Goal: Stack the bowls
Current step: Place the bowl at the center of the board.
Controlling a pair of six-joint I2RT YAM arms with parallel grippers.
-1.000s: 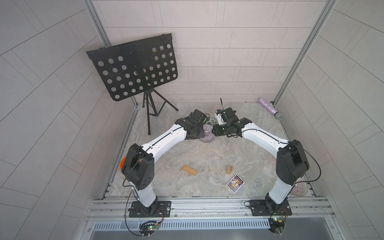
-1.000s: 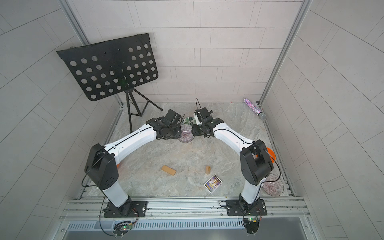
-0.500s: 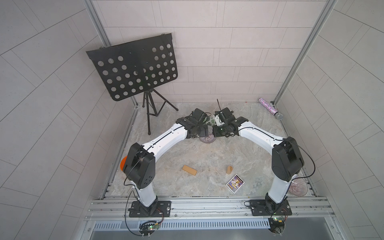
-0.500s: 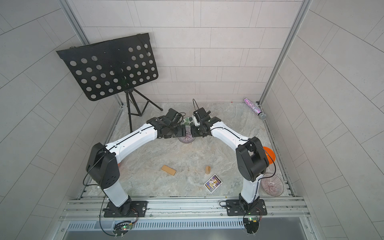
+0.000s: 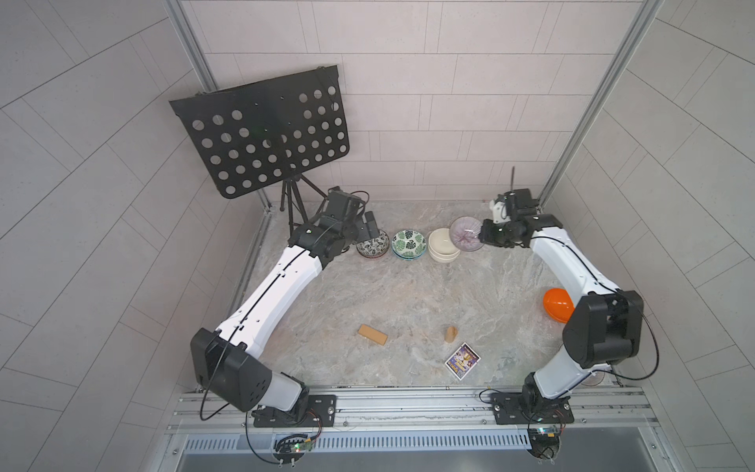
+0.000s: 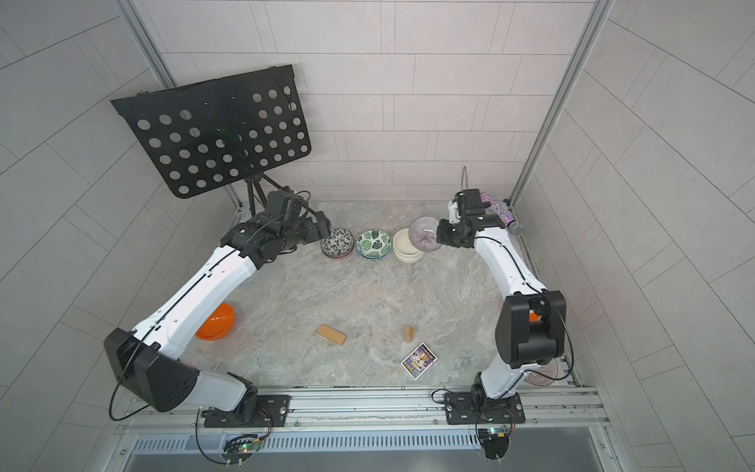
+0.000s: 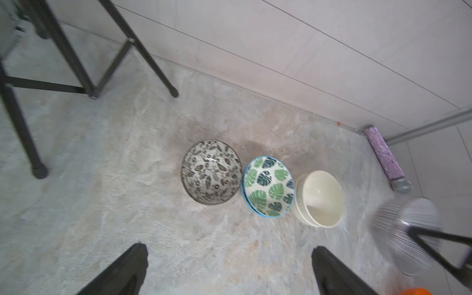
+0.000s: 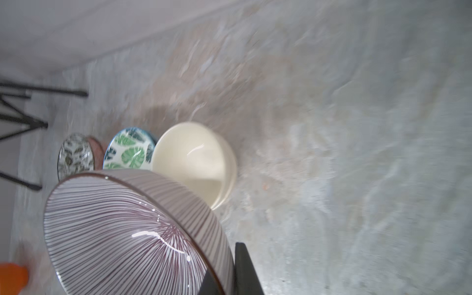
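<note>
My left gripper is spread wide, holding nothing, over the marble-patterned table. It faces the row along the back edge: stacked black-and-white leaf-print bowls, stacked green-leaf white bowls and stacked plain cream bowls, side by side. My right gripper pinches the rim of a purple-striped bowl, held tilted just beside the cream stack. One glossy orange bowl sits by the right edge, another orange bowl by the left edge. A small picture card lies near the front edge, its lettering too small to read.
</note>
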